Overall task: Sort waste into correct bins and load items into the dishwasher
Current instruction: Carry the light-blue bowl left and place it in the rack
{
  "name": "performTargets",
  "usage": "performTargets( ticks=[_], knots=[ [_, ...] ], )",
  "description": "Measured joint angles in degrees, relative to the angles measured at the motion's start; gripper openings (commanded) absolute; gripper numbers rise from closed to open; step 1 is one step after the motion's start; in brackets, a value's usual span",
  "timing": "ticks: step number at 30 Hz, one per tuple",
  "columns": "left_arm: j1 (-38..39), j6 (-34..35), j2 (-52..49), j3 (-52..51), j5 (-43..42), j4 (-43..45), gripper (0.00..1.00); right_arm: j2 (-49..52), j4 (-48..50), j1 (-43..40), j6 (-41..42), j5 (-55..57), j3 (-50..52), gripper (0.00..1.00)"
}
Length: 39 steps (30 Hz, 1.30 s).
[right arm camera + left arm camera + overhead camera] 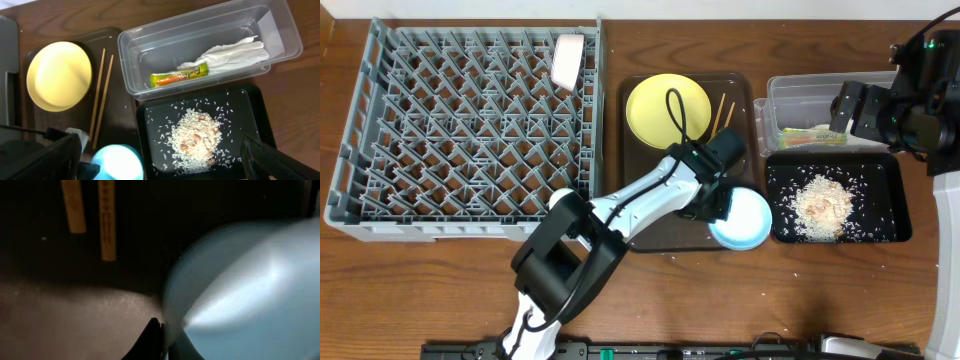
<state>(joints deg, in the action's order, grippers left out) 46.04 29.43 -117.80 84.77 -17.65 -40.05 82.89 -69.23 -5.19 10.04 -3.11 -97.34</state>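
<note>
— Where is the bowl (745, 222)?

— At the brown tray's (632, 160) corner nearest the robot, on the black tray's (890, 170) side, sticking out over the worktop (420, 290). The left gripper (723, 208) is pinching its rim on the side toward the brown tray. The left wrist view shows the bowl only as a blur, so I cannot tell whether it rests or is lifted.

— And the right gripper (847, 107)?

— It hangs over the right part of the tub (795, 100), fingers (45, 157) spread wide, holding nothing.

— What is in the bins?

— The tub holds the wrapper (180, 77) and the napkin (235, 52), touching each other. The black tray sits just beside the tub, with rice (195, 135) heaped in its middle and loose grains scattered around the heap.

— The other dishes?

— The plate (667, 108) lies at the far end of the brown tray. The chopsticks (722, 112) lie side by side just to its right. The cup (567, 58) is in the rack (380, 150), at the far corner nearest the brown tray, tilted among the pegs.
</note>
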Motion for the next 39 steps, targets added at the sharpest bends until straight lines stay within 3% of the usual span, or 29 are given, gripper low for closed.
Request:
performTargets(
  ticks=[11,19,28,39],
  knots=[
    [-4.17,-0.96,13.68,0.0,7.76,-5.07,0.07,0.0,0.0,0.0,0.0,-0.02,0.0,0.99],
    [-7.37,-2.93,23.71,0.0,26.53,-10.29,0.08,0.0,0.02,0.0,0.0,-0.02,0.0,0.99],
    [-7.58,-6.23,24.46,0.0,51.23,-13.88,0.07,-0.02,0.02,0.0,0.0,-0.02,0.0,0.99],
    [-7.61,-7.04,24.46,0.0,64.83,-13.92,0.07,0.0,0.02,0.0,0.0,0.0,0.0,0.99]
  ],
)
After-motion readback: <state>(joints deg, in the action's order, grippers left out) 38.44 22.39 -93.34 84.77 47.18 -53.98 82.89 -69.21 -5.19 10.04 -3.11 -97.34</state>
